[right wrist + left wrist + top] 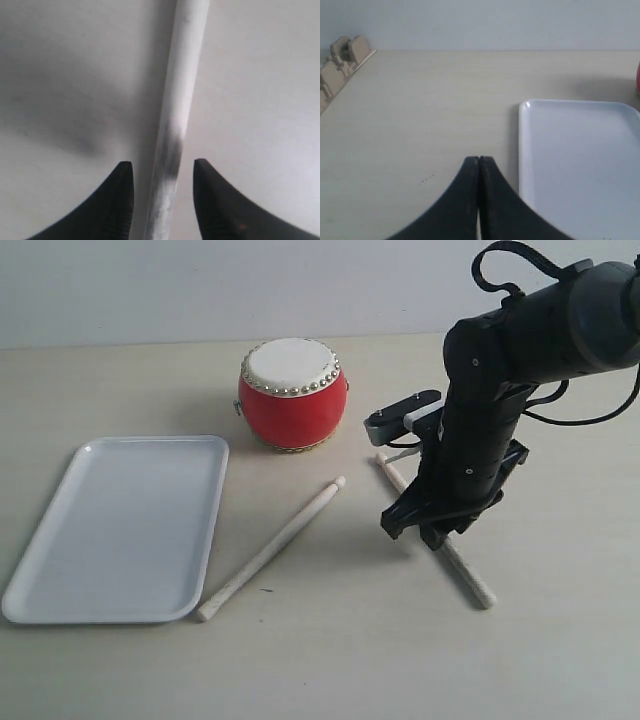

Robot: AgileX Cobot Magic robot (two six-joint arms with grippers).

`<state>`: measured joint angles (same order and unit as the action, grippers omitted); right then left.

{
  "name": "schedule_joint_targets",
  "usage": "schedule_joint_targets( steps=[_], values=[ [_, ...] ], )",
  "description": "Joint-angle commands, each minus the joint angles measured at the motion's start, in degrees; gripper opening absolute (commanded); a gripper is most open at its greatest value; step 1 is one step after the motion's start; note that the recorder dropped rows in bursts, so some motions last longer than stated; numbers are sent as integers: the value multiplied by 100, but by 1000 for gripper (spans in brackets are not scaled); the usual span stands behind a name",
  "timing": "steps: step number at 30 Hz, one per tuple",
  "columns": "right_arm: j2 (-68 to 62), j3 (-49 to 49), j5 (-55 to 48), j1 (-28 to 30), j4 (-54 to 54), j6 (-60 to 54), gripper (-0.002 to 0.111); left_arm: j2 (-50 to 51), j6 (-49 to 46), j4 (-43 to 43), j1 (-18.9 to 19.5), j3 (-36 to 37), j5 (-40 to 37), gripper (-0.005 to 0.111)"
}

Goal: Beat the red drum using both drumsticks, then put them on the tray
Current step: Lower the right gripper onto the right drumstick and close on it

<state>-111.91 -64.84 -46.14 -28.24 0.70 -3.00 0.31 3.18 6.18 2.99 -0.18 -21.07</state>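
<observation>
Right gripper (162,167) is straddling, jaws apart and not yet clamped, the nearer drumstick (468,577), which is lying at about 4 o'clock from the red drum (293,405) with its axis running 11-to-5.

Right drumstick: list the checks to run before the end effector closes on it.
1. Right end effector open: ok.
2. Right drumstick lies between its fingers: ok.
3. Fingers low enough to grip: cannot tell.
4. Left end effector ready for the other drumstick: not ok; it is shut, beside the tray.
5. Red drum upright, unobstructed: ok.
</observation>
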Motion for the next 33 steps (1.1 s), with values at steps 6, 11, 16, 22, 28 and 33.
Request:
schedule_joint_targets(
  steps=[6,11,16,22,28,33],
  values=[
    [2,107,-159,-11,-29,58,39,-31,31,-39,-23,18,20,0],
    [2,171,-193,-11,-121,81,39,-31,31,-39,-23,18,20,0],
    [-9,387,-31,-11,-121,93,39,-31,31,-39,-23,18,20,0],
    [-9,387,-19,-11,-121,185,23,-31,31,-39,-23,18,20,0],
    [-66,387,3,-11,-121,300,23,-31,31,-39,-23,18,20,0],
    [-264,387,33,-11,-134,300,23,-31,31,-39,-23,18,20,0]
  ],
)
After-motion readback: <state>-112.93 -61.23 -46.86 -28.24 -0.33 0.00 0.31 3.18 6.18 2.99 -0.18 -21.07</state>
